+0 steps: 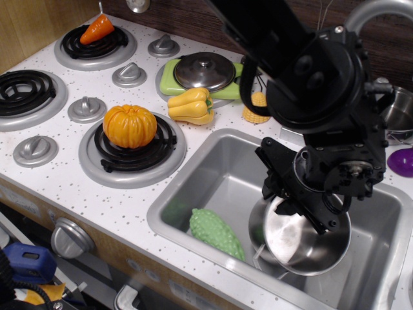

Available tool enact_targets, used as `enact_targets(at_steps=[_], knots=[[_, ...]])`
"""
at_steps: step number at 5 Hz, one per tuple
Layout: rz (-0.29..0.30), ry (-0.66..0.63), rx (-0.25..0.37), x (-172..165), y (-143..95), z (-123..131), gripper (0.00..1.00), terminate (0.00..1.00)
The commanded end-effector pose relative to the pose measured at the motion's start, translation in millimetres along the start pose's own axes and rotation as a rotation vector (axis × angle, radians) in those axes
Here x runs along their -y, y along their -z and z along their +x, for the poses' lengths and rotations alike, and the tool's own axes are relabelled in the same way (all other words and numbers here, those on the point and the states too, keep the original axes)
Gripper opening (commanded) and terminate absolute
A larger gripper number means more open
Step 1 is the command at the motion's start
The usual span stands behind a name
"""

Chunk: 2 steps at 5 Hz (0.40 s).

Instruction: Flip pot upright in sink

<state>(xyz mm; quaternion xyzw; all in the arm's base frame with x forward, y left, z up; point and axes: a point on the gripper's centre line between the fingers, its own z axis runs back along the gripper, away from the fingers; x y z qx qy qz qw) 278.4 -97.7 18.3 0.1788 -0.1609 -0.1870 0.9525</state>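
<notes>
I am looking across the white speckled bench (97,206) from left to right. First I am seeing the round grey stove burners (26,97), with a small orange toy carrot (97,28) on the far one and a fat orange toy pumpkin (130,126) on the near one. Next I am passing a yellow toy pepper (190,105) and a domed steel lid with a knob (204,70) lying on a green tray.

Then I am coming to the big grey sink (213,174). A bumpy green toy vegetable (216,232) is lying in its near left part. Just to the right of it, the shiny steel pot (303,239) is in the sink, tipped so its open mouth is facing up and toward me. Its long axis is leaning, not straight up yet.

My black fingers (293,200) are right above the pot, at its back rim. I think they are gripping that rim, but the black parts are hiding the tips, so I cannot tell for sure.

I think I am needing to turn the pot a bit more until it is standing flat.
</notes>
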Motion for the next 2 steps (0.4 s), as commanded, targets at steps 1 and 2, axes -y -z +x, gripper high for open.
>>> enact_targets(at_steps=[1, 2], knots=[[-0.007, -0.025, 0.058, -5.0, -15.0, 10.9, 1.0, 0.0], [-0.007, -0.025, 0.058, -5.0, -15.0, 10.9, 1.0, 1.0]])
